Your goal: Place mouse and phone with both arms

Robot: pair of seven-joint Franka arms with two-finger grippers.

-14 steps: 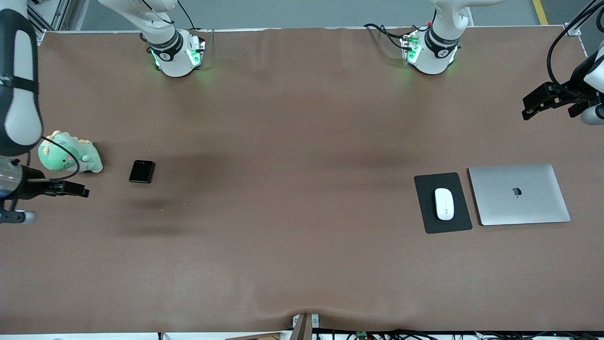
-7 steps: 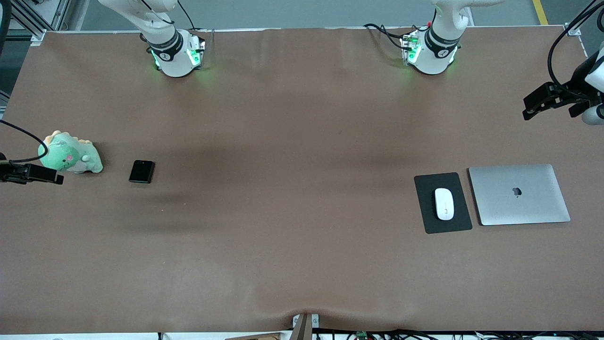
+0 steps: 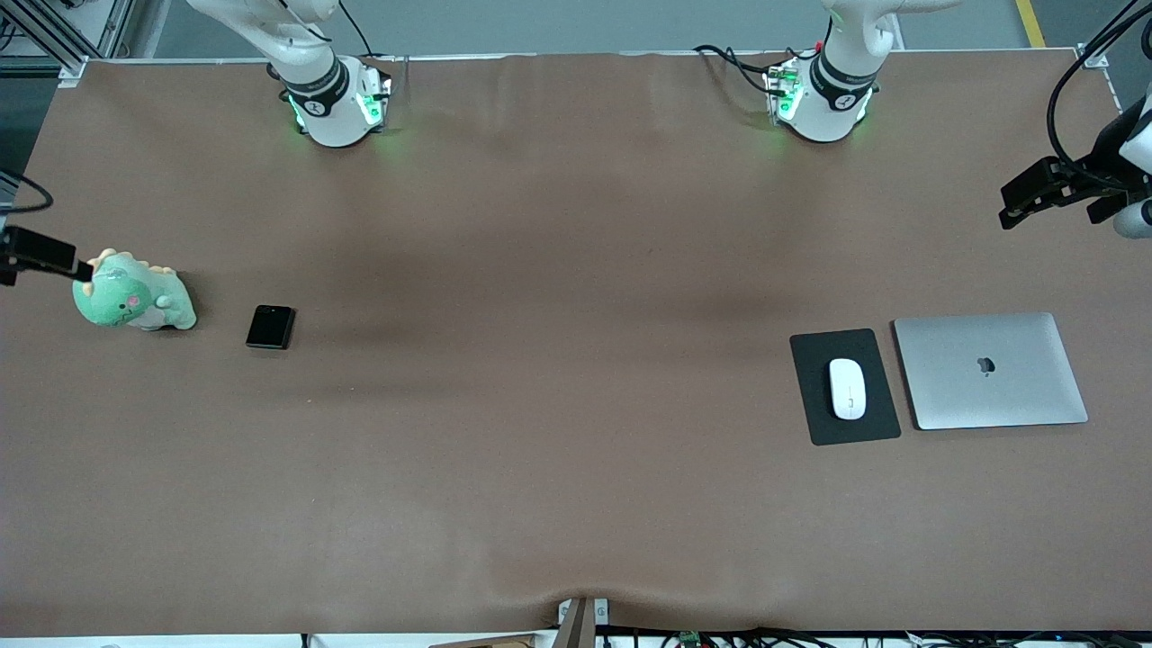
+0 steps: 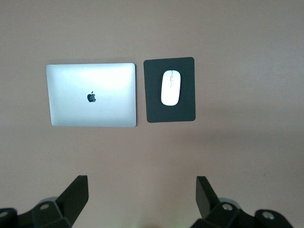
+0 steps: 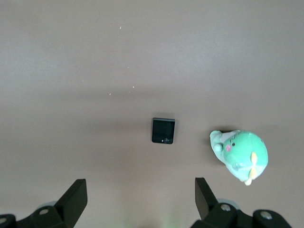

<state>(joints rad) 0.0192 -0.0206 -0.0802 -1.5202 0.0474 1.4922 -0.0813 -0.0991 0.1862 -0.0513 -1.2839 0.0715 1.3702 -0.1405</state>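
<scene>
The white mouse [image 3: 847, 389] lies on a dark grey pad [image 3: 814, 360] toward the left arm's end of the table; it also shows in the left wrist view [image 4: 170, 88]. The black phone [image 3: 271, 327] lies flat on the table toward the right arm's end, also in the right wrist view [image 5: 163, 130]. My left gripper [image 3: 1026, 200] hangs high over the table's edge at the left arm's end, open and empty [image 4: 141, 190]. My right gripper [image 3: 54, 255] hangs high over the table's edge at the right arm's end, open and empty [image 5: 141, 190].
A closed silver laptop [image 3: 990, 371] lies beside the pad, toward the left arm's end. A green plush dinosaur [image 3: 133, 292] sits beside the phone, toward the right arm's end. Brown cloth covers the table [image 3: 558, 360].
My right gripper has moved out toward the table's edge and toward the robots' side, past the plush dinosaur. My left gripper has barely shifted. The mouse and phone have not moved.
</scene>
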